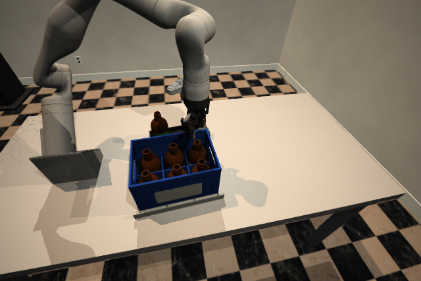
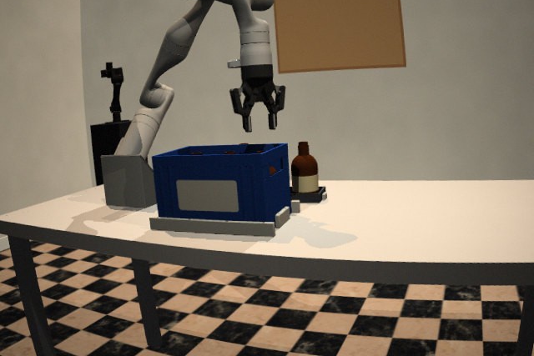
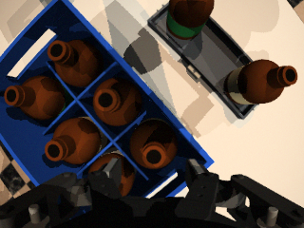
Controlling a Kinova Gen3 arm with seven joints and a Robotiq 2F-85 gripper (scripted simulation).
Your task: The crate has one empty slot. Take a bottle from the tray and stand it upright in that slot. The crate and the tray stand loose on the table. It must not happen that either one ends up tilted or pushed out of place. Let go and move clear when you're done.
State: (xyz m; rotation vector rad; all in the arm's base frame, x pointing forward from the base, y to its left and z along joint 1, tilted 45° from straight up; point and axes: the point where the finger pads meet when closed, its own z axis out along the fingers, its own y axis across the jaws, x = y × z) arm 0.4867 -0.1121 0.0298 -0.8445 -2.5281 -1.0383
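the claw [image 1: 191, 133] [image 2: 259, 123] [image 3: 152, 170] has its fingers apart, holding nothing. the bottle [image 1: 197, 153] [image 3: 153, 135] stands up below it, in the blue box's [image 1: 142, 197] [image 2: 264, 190] [image 3: 182, 133] back corner, so up looks like the safe way out.

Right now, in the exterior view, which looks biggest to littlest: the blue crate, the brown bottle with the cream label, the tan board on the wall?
1. Tan board
2. Blue crate
3. Cream-labelled brown bottle

Gripper [image 2: 259, 122]: open, hanging above the crate!
Crate [image 2: 207, 188]: upright, bottle tops just peeking out, their number hard to tell.
Bottle [image 2: 304, 168]: standing on the tray [image 2: 307, 198], cream label showing!
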